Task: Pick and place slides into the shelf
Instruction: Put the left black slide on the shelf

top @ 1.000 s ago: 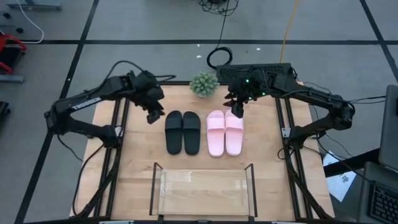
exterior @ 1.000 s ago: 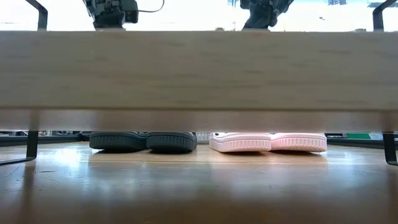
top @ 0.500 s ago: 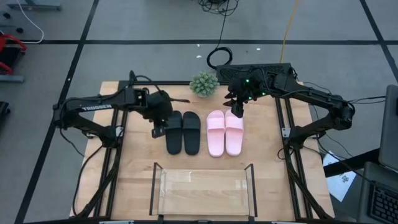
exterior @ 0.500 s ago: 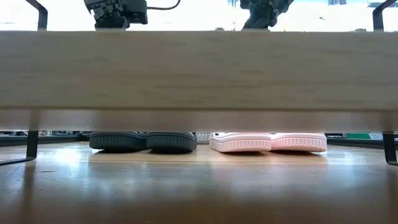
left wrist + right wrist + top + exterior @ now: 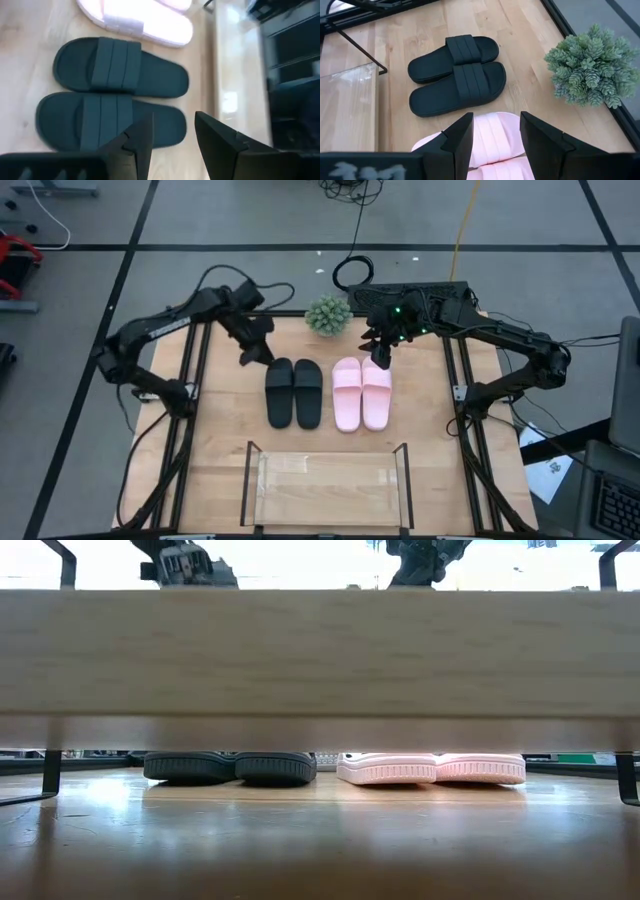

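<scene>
Two matte black slides [image 5: 294, 392] and two pale pink slides [image 5: 362, 393] lie side by side, soles down, mid-table. The low view shows the black soles [image 5: 228, 768] and the pink soles [image 5: 432, 769]. The clear shelf [image 5: 250, 480] stands by the near edge. My left gripper [image 5: 252, 352] hovers open just beyond the far-left end of the black pair [image 5: 112, 100], touching nothing. My right gripper [image 5: 380, 358] hovers open over the far end of the pink pair [image 5: 495, 135].
A small green potted plant [image 5: 328, 315] stands at the far edge between the two grippers, close to my right gripper in the right wrist view [image 5: 590, 70]. Black frame rails [image 5: 196, 410] run along the left and right sides of the table. Bare wood lies between slides and shelf.
My left gripper swung toward the near edge, down beside the left black slide, then drew back toward the far edge, its arm folding up. The slides have stayed where they were. The right arm kept still.
</scene>
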